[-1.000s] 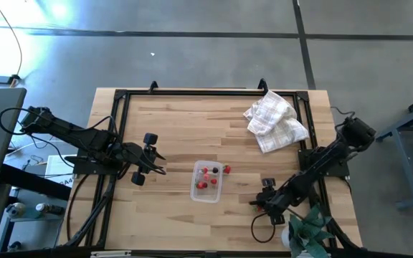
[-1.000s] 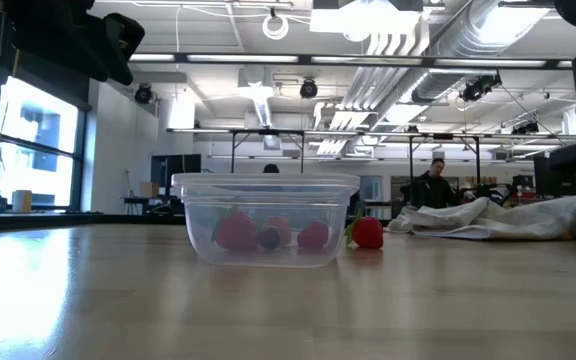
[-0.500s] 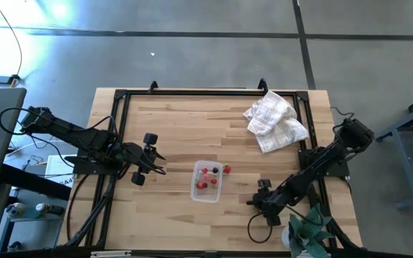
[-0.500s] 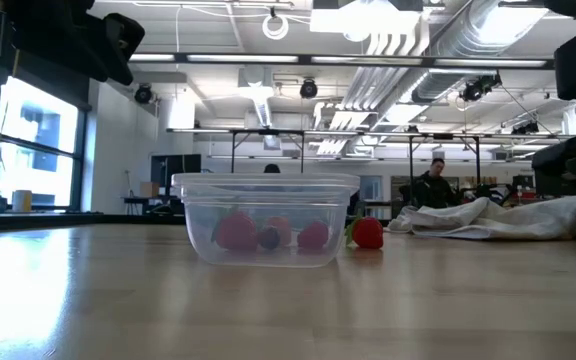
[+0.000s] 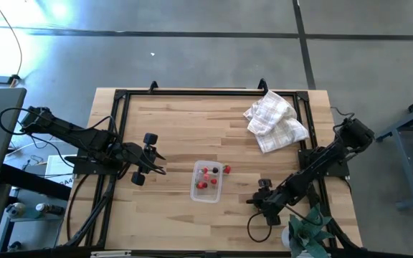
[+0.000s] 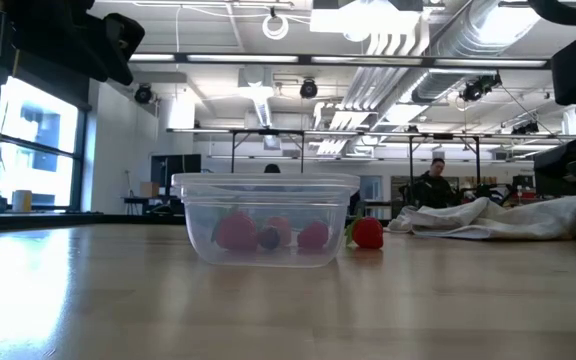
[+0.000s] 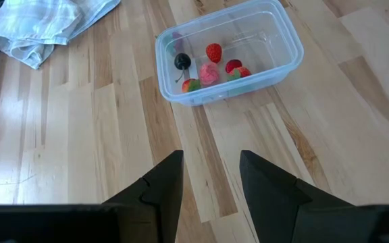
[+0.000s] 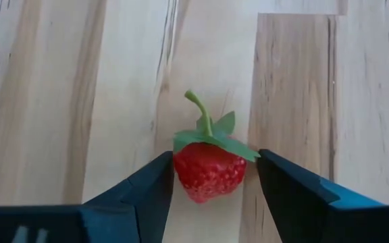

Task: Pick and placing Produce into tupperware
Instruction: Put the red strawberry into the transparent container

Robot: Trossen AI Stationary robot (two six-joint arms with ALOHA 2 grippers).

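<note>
The right gripper (image 8: 211,177) is closing around a strawberry (image 8: 209,165) — seeded red skin, green leafy cap, curved stem — on pale wood-plank table (image 5: 171,129). The tupperware (image 5: 206,180), clear rounded-corner plastic, sits mid-table holding red berries (image 7: 214,52) and one dark one; another berry (image 5: 227,169) lies just beside it. The left gripper (image 5: 153,162) waits nearby — fingers apart. A checked cloth (image 5: 274,119) lies crumpled. No writing is legible.

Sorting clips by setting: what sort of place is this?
Probably a robotics lab in an industrial hall: a wooden table with arms mounted either side, bare ceiling ducts with strip lights, and more workbenches behind, where a person sits.
</note>
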